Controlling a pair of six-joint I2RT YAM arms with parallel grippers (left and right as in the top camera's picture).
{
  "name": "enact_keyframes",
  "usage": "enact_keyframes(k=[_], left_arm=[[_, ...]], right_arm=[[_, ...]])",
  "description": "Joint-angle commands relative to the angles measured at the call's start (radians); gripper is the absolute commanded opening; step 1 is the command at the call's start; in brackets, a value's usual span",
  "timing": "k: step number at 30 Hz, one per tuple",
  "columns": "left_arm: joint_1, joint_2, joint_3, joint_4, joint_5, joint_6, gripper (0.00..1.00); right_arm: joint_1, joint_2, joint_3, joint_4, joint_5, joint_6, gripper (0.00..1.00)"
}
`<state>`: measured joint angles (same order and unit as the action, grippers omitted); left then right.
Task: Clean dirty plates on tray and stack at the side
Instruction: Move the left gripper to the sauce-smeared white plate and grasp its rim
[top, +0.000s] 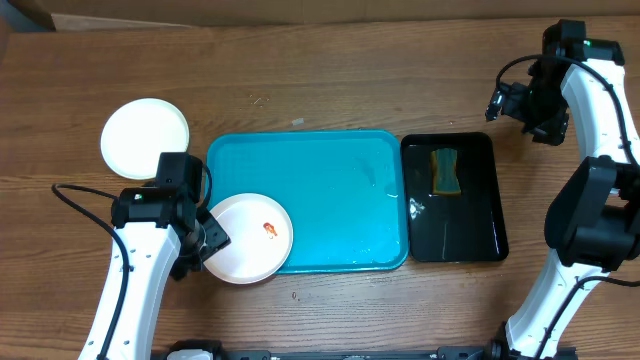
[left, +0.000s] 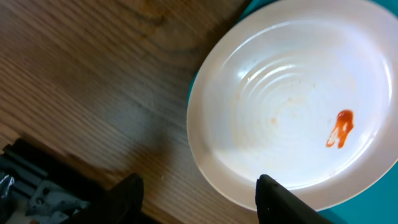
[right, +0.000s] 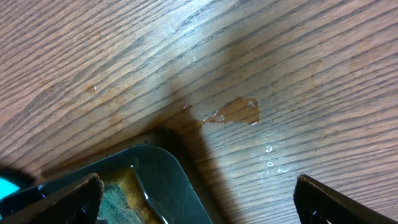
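A white plate (top: 250, 237) with a red-orange smear (top: 270, 231) lies on the front left corner of the turquoise tray (top: 330, 170) and hangs over its edge. My left gripper (top: 207, 240) is open at the plate's left rim. In the left wrist view the plate (left: 286, 99) and its smear (left: 341, 129) fill the right part of the frame; the left gripper (left: 199, 194) has one finger over the rim and one over the table. A pale plate (top: 145, 138) lies on the table at the far left; I cannot tell whether another is under it. My right gripper (top: 508, 104) is open and empty, high at the back right.
A black tray (top: 480, 235) with water and a green-yellow sponge (top: 445, 170) stands right of the turquoise tray. The right wrist view shows the right gripper (right: 199, 202), the black tray's corner (right: 180, 180), the sponge (right: 118, 199) and water drops (right: 235, 112) on the wood.
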<state>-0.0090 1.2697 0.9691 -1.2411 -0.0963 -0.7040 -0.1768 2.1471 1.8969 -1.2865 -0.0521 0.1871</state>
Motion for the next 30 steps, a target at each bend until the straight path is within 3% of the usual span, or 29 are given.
enact_keyframes(k=[1,30], left_arm=[[-0.003,-0.005,-0.007,0.035,-0.050,0.000,0.58],[0.016,0.271,-0.056,0.200,-0.068,0.051,0.57]], right_arm=[[-0.003,-0.006,0.019,0.003,-0.002,0.008,1.00],[-0.003,-0.006,0.019,0.003,-0.001,0.008,1.00]])
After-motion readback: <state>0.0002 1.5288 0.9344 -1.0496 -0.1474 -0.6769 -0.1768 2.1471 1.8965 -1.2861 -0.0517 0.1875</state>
